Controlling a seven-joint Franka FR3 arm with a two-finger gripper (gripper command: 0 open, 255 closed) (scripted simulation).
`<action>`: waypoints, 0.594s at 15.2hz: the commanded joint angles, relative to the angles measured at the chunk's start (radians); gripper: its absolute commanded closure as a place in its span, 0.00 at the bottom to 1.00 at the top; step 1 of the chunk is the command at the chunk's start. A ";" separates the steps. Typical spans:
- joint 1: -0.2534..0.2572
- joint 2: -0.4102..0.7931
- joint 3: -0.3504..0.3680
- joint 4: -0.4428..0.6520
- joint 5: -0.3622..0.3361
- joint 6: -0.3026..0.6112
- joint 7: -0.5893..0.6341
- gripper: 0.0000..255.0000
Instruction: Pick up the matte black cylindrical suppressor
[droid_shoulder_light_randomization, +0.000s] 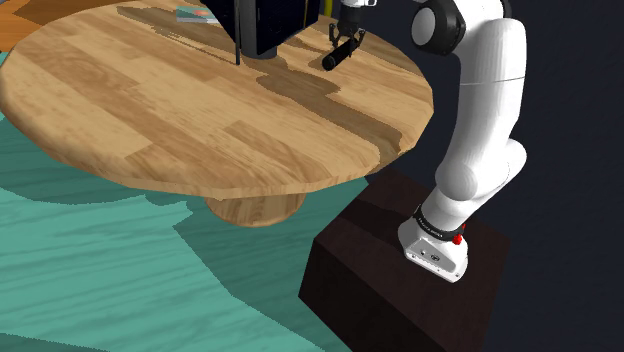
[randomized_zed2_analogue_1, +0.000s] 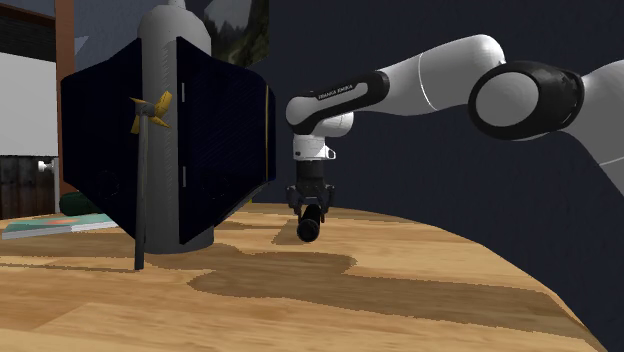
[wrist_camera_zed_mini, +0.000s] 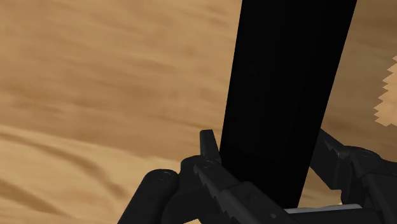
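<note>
**Figure: grip closed, lift in hand.** My gripper (randomized_zed2_analogue_1: 310, 210) hangs from the arm over the far part of the round wooden table (droid_shoulder_light_randomization: 180, 110), pointing down. My 2 fingers (wrist_camera_zed_mini: 213, 172) are clamped on the black cylinder (wrist_camera_zed_mini: 286, 83), 1 on each side, toothed pads pressed against its body near 1 end.

In the shoulder view the cylinder slants down from the fingers toward that view's left. In the second exterior view its free end faces the camera, low over the tabletop, with shadow on the wood beneath. I cannot tell whether that end has cleared the wood or touches it.

A tall dark panelled object (randomized_zed2_analogue_1: 170, 130) stands on the table close by, on the second exterior view's left.

Judged step: the grasp is made, and the raise is either not begun or barely begun. The next move calls for a straight pull upward with a firm squeeze, since a long body held off-centre may pivot between the pads. It also calls for keeping away from the panelled object.
</note>
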 joint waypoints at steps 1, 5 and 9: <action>0.000 0.000 0.000 -0.002 0.000 0.001 0.000 1.00; 0.000 0.001 0.000 -0.002 0.000 0.002 0.000 1.00; -0.001 0.001 0.000 0.027 0.000 -0.026 0.001 1.00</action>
